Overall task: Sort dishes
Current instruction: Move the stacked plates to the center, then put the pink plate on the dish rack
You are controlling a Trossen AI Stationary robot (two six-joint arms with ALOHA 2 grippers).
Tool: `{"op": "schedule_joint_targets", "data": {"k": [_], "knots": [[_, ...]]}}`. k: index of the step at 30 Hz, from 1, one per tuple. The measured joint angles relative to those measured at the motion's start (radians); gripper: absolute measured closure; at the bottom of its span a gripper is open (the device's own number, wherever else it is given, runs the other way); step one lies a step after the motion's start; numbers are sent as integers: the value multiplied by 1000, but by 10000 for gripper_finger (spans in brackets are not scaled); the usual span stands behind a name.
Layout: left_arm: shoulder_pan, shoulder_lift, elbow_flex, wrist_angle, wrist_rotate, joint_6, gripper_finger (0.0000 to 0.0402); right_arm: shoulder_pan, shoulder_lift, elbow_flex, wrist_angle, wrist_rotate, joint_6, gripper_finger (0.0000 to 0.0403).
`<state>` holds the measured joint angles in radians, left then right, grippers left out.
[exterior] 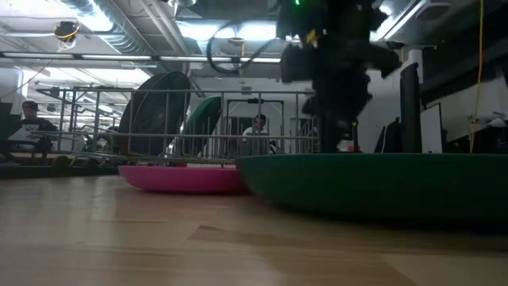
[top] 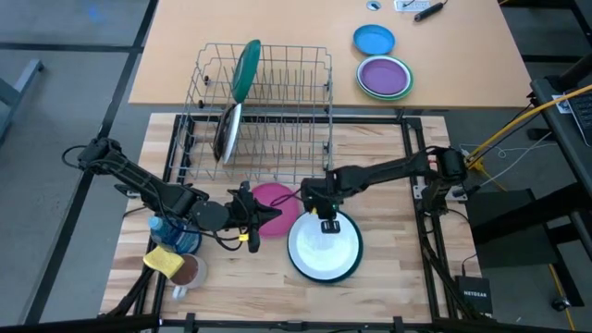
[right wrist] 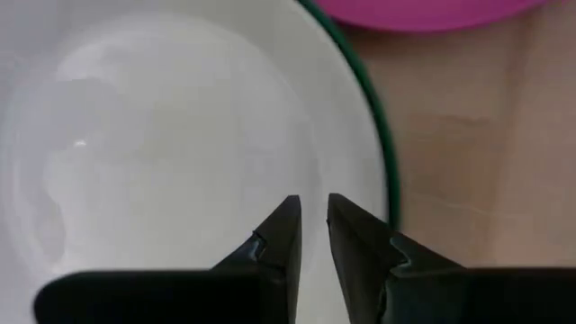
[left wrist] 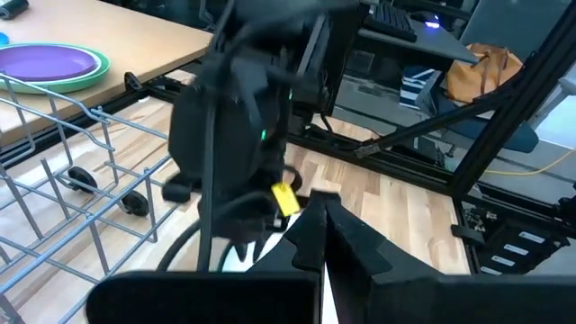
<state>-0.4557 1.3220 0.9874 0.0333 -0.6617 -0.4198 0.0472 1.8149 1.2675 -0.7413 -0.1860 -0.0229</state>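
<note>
Right hand: the right hand [top: 327,225] is hovering over the white green-rimmed plate [top: 324,248]; in the right wrist view its fingers [right wrist: 284,236] are sitting close together with only a slim gap, gripping nothing [right wrist: 307,225].
Left hand: the left hand [top: 270,212] is reaching across the pink plate [top: 270,198]; in the left wrist view its fingers [left wrist: 346,236] are lying almost together, empty.
White plate: it is lying flat on the wooden tabletop [top: 388,277], near the front edge, just beside the pink plate.
Pink plate: it is resting flat on the tabletop between the dish rack [top: 264,102] and the white plate.
Rack: a green dish [top: 246,69] and a dark-backed plate [top: 227,131] are standing on edge in it.
Front left corner: a blue bowl [top: 181,237], a yellow sponge [top: 164,261] and a brown cup [top: 190,272] are sitting together.
Far tabletop: a bright-blue dish [top: 374,40] and a purple dish [top: 385,77] are lying well apart from both arms.
Background: people are sitting in the room behind [exterior: 255,127].
</note>
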Motion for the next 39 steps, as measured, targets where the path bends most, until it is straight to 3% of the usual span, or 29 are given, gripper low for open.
{"op": "schedule_joint_targets", "data": {"k": [6,12,19,23,27,33,39], "knots": [[0,0,0,-89,0,-21,402,5,-2,166,-183,35,-38,338],[0,0,0,-265,1,-224,397,5,-3,299,-300,33,-35,338],[0,0,0,-427,79,-268,327,5,-4,412,-343,27,-35,338],[0,2,0,-491,124,-164,283,5,-5,449,-341,27,-35,338],[0,28,0,-535,172,62,258,5,-5,463,-340,12,-35,338],[1,116,0,-526,188,380,250,5,-6,465,-340,10,-35,338],[13,233,0,-519,216,454,253,6,-6,465,-339,10,-35,338]]}}
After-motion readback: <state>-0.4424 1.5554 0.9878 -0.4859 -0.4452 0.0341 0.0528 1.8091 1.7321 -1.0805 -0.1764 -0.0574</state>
